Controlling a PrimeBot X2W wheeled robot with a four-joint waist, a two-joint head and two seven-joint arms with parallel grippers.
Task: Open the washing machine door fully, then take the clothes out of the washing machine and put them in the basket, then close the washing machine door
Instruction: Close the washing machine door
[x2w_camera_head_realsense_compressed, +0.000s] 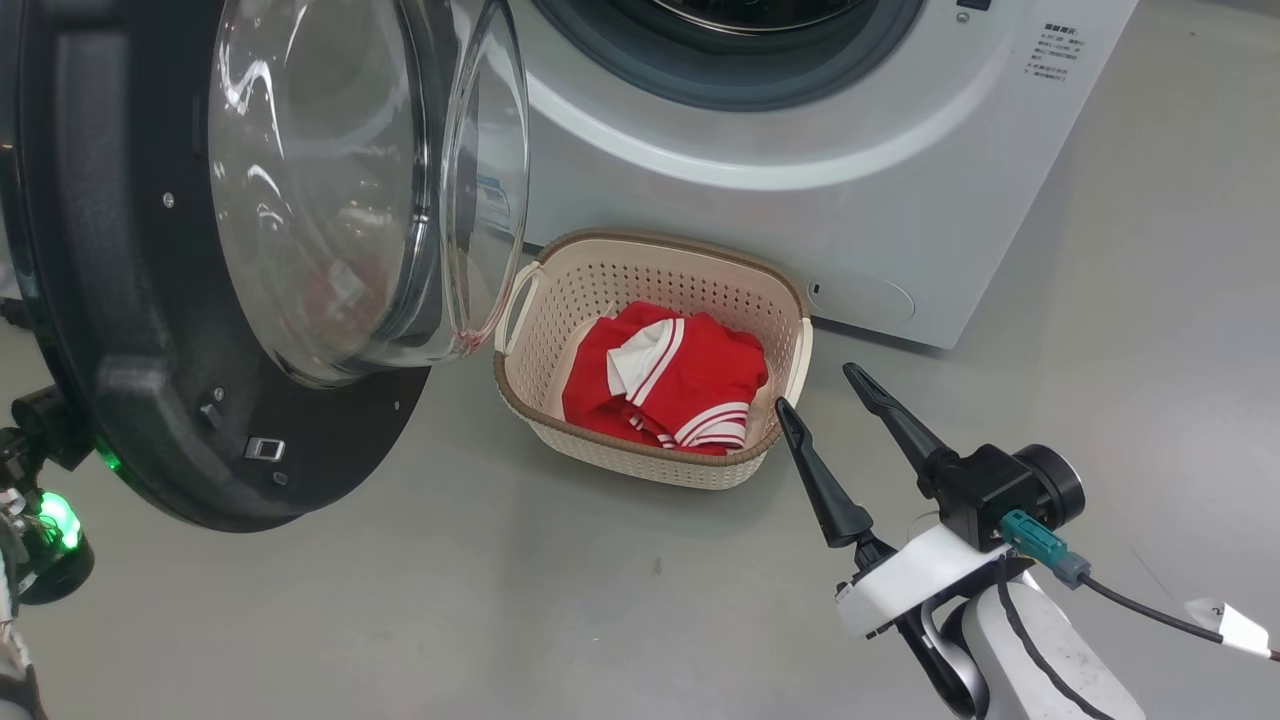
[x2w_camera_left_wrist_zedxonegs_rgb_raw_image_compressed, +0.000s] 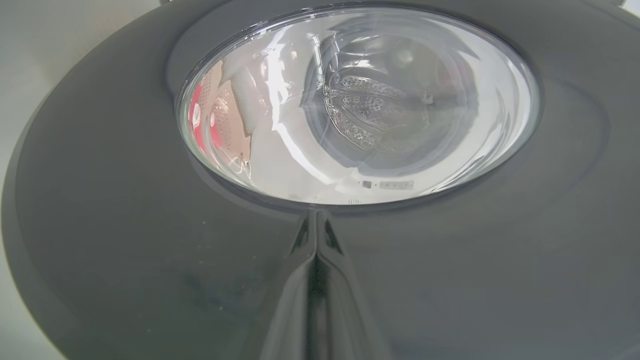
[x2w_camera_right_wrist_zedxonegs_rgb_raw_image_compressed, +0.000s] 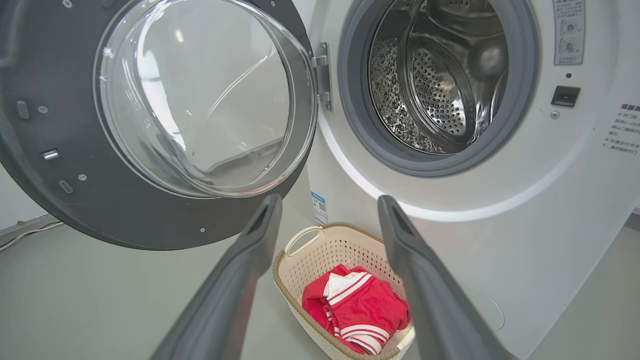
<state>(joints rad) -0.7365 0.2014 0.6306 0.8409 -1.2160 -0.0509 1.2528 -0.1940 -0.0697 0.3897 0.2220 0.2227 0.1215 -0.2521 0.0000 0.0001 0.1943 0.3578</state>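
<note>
Washing machine door (x2w_camera_head_realsense_compressed: 120, 300): open, swung to left of round opening, glass bowl facing inward.
Left tool (x2w_camera_left_wrist_zedxonegs_rgb_raw_image_compressed: 316, 260): fingers pressed together, nothing pinched. Tip at door's glossy black outer face just below window; contact apparent.
Right tool (x2w_camera_head_realsense_compressed: 818, 388): fingers spread, gripping nothing, above floor (x2w_camera_head_realsense_compressed: 500, 600) just right of basket (x2w_camera_head_realsense_compressed: 640, 460).
Basket: on floor, close before washing machine (x2w_camera_head_realsense_compressed: 800, 150), below opening.
Clothes (x2w_camera_head_realsense_compressed: 670, 385): red with white stripes, crumpled inside basket.
Perforated steel drum (x2w_camera_right_wrist_zedxonegs_rgb_raw_image_compressed: 440, 90): visible through opening.

The right gripper (x2w_camera_head_realsense_compressed: 816, 387) is showing black fingers (x2w_camera_head_realsense_compressed: 818, 475) and a white forearm (x2w_camera_head_realsense_compressed: 1080, 660). A teal plug (x2w_camera_head_realsense_compressed: 1030, 535) is feeding a black tagged cable (x2w_camera_head_realsense_compressed: 1140, 603). The left arm (x2w_camera_head_realsense_compressed: 50, 575) is glowing green.
</note>
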